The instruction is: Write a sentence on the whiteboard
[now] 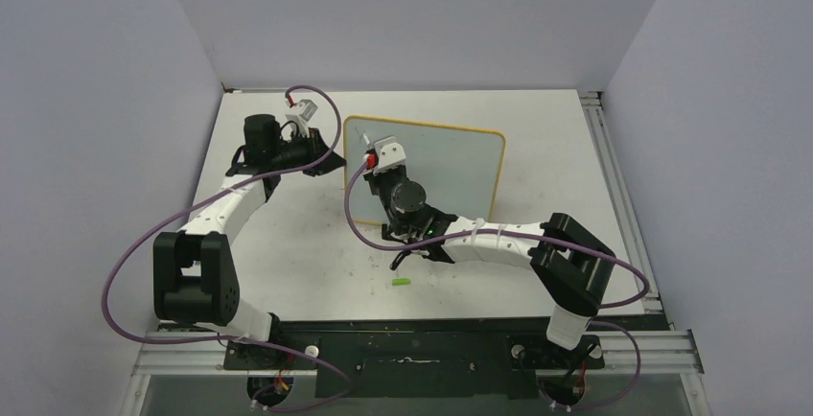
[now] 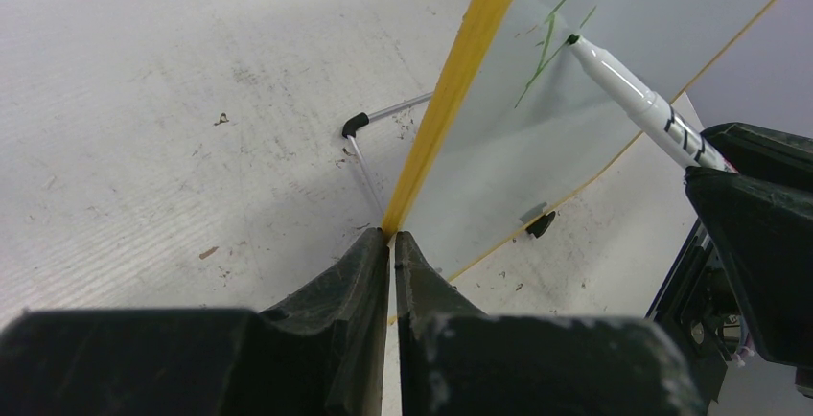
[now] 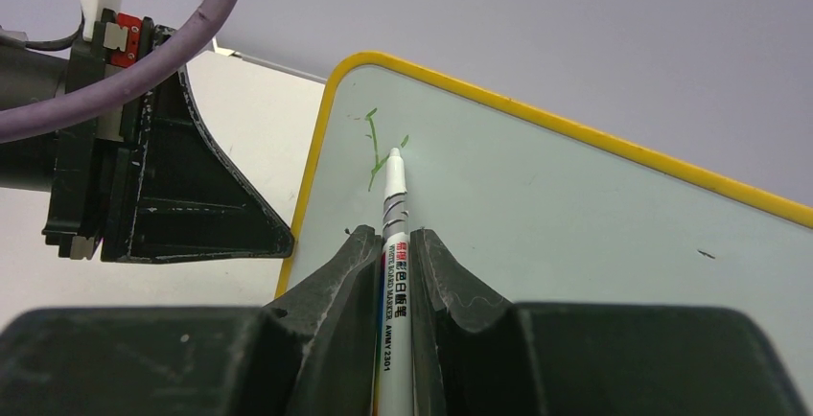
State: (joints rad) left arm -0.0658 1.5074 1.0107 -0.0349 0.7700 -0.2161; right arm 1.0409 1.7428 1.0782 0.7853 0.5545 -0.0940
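The whiteboard [image 1: 451,162] stands tilted on the table, pale with a yellow frame [image 2: 451,90]. My left gripper [image 2: 392,236] is shut on its left edge. My right gripper [image 3: 393,236] is shut on a white marker [image 3: 395,205], whose tip touches the board near its upper left corner. Of the sentence [image 3: 372,152], only a few thin green strokes show, right beside the tip; the left wrist view shows the same strokes [image 2: 542,52] and the marker [image 2: 638,100].
A small green cap [image 1: 401,283] lies on the table in front of the right forearm. A black clip foot [image 2: 542,224] and a wire stand leg [image 2: 355,127] support the board. Grey walls enclose the table; a rail [image 1: 614,176] runs along its right edge.
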